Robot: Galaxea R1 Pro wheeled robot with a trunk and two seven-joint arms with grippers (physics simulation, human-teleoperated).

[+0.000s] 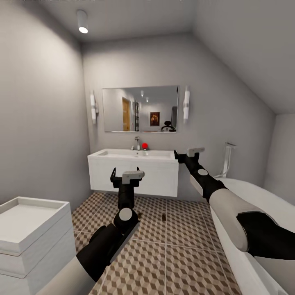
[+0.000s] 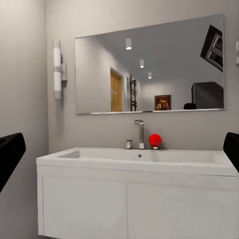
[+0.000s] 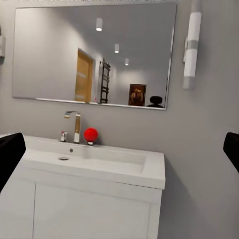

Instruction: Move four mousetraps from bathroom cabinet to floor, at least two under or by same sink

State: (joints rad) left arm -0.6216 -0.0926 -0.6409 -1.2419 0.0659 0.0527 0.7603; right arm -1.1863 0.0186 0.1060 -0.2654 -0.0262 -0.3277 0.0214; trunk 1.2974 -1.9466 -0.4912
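Observation:
The bathroom floor (image 1: 184, 262) with its brown-and-beige cube tiles spreads out ahead of me. Two small brown items, which look like mousetraps (image 1: 163, 217), lie on it just in front of the wall-hung white sink (image 1: 135, 155); the left one (image 1: 141, 214) is partly hidden by my left arm. My left gripper (image 1: 125, 174) is raised in front of the sink unit, open and empty, its dark fingers (image 2: 10, 154) wide apart. At the sink's right corner my right gripper (image 1: 186, 155) is also open and empty, fingers (image 3: 9, 152) spread. The cabinet is in view.
A white drawer unit (image 1: 28, 229) stands at the near left. A white bathtub (image 1: 254, 196) runs along the right under the sloped ceiling. A mirror (image 1: 140, 108), a faucet (image 1: 137, 143) and a red ball (image 1: 144, 146) sit at the sink.

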